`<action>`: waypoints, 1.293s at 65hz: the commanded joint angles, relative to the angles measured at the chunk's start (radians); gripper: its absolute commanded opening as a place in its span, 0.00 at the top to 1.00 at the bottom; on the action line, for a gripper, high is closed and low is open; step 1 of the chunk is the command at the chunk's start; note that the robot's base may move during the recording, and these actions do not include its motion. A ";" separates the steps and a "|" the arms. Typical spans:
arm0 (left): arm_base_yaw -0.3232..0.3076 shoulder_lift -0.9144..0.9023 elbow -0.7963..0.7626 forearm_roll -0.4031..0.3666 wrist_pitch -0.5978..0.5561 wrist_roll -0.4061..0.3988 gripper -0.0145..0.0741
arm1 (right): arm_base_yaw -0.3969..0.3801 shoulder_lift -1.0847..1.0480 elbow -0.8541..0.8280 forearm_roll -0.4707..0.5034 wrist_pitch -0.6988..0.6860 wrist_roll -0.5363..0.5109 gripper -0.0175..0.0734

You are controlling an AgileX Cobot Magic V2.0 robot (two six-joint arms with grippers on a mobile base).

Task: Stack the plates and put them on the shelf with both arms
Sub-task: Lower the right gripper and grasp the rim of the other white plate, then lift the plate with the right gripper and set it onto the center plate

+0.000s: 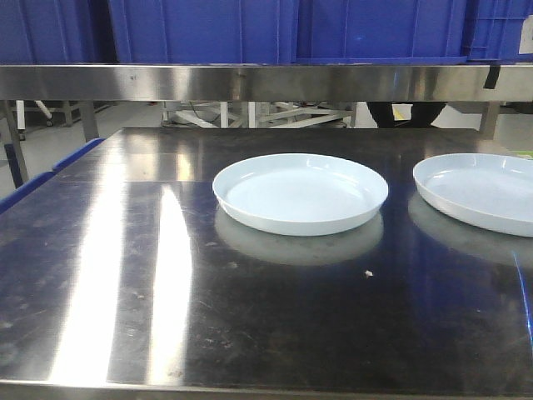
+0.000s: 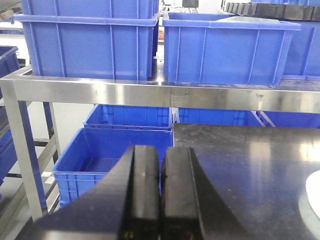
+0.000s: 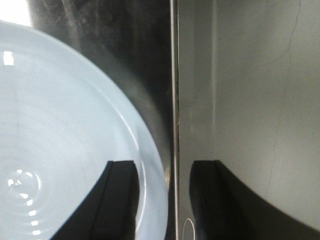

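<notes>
Two pale bluish-white plates lie side by side on the dark steel tabletop (image 1: 166,275): one in the middle (image 1: 300,193), one at the right, cut by the frame edge (image 1: 483,192). The steel shelf rail (image 1: 250,82) runs across behind them. Neither arm shows in the front view. My left gripper (image 2: 161,148) is shut and empty, held off the table's left corner and facing the shelf (image 2: 100,92); a sliver of plate (image 2: 316,192) shows at the right. My right gripper (image 3: 164,164) is open, straddling the rim of a plate (image 3: 60,125), one finger (image 3: 117,200) over its inside, the other beyond the table edge.
Blue plastic bins (image 1: 208,29) fill the shelf's top tier (image 2: 90,45), and more blue bins (image 2: 115,155) sit on lower tiers left of the table. The table's edge (image 3: 173,75) runs close beside the plate, with grey floor (image 3: 250,100) beyond. A small crumb (image 1: 367,273) lies on the tabletop.
</notes>
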 commanded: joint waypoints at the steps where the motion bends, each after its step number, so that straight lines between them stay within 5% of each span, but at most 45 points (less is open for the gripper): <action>1: 0.001 0.005 -0.038 -0.010 -0.093 0.000 0.74 | 0.002 -0.056 -0.025 0.011 -0.007 -0.013 0.39; 38: 0.001 0.005 -0.038 -0.010 -0.093 0.000 0.74 | 0.002 -0.042 0.011 0.041 -0.024 -0.013 0.40; 73: 0.001 0.005 -0.038 -0.010 -0.093 0.000 0.74 | -0.008 -0.043 -0.021 0.050 0.006 -0.013 0.76; 84: 0.001 0.005 -0.038 -0.010 -0.093 0.000 0.74 | -0.039 -0.049 -0.079 0.134 0.061 -0.013 0.75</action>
